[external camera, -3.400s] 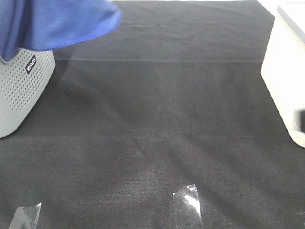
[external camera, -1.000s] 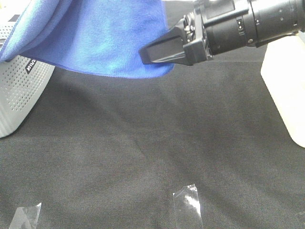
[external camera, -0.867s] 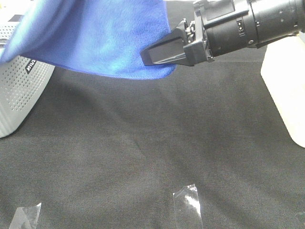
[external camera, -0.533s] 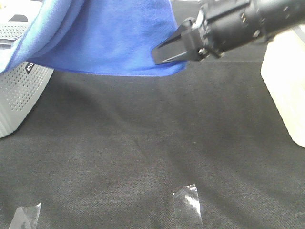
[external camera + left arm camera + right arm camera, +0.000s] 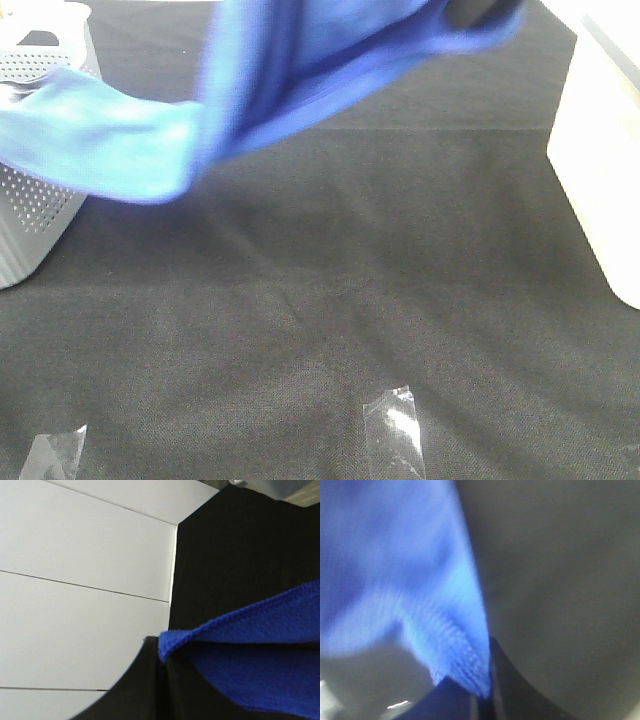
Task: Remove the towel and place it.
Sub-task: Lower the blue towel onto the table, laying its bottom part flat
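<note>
I have both grippers clenched on the towel (image 5: pixel 300 70): the left gripper (image 5: pixel 159 650) pinches a stitched corner and the right gripper (image 5: pixel 485 692) an edge. The towel hangs airborne from ten to one o'clock, its low end crossing the perforated basket (image 5: pixel 30 200). I'd clear that rim, pull taut, then lower evenly onto the black table cloth (image 5: pixel 320 330).

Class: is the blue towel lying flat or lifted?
Lifted: the towel hangs bunched above the table cloth, pinched by left tool and right tool.
</note>
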### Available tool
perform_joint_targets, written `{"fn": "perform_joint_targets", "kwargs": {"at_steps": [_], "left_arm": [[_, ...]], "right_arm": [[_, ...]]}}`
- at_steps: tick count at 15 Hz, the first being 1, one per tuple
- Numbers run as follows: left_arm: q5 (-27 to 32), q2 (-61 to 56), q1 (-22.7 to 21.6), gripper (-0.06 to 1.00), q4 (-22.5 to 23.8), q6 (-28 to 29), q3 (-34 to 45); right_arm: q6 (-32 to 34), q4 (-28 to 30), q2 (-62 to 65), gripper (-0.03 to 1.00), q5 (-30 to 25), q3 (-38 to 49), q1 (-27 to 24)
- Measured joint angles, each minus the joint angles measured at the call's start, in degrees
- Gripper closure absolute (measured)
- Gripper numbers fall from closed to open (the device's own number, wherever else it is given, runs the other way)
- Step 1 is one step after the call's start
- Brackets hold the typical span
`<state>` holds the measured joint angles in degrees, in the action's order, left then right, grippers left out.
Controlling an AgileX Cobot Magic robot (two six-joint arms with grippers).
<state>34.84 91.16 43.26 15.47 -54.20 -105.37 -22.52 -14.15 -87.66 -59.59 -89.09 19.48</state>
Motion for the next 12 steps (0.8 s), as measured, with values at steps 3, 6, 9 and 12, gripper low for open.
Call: {"fn": "perform_joint_targets", "kwargs": {"at_steps": [3,6,9,12], "left_arm": [[-5.0,1.1,0.0,0.94,-0.2,0.0,0.0],[-10.8,1.3,-0.6,0.94,1.1,0.0,0.0],[-21.6,1.3,-5.6,0.94,0.9,0.0,0.0],[-26.3,1.3,-8.0,0.94,-0.7,0.0,0.0]], "right_arm": [[2.9,11.6,0.0,0.97,-1.5,-9.1,0.0],[3.0,18.0,0.0,0.97,-1.8,-14.6,0.0],[3.2,22.3,0.0,0.97,5.1,-18.1,0.0],[3.2,23.1,0.0,0.97,14.8,-20.9,0.0]]}}
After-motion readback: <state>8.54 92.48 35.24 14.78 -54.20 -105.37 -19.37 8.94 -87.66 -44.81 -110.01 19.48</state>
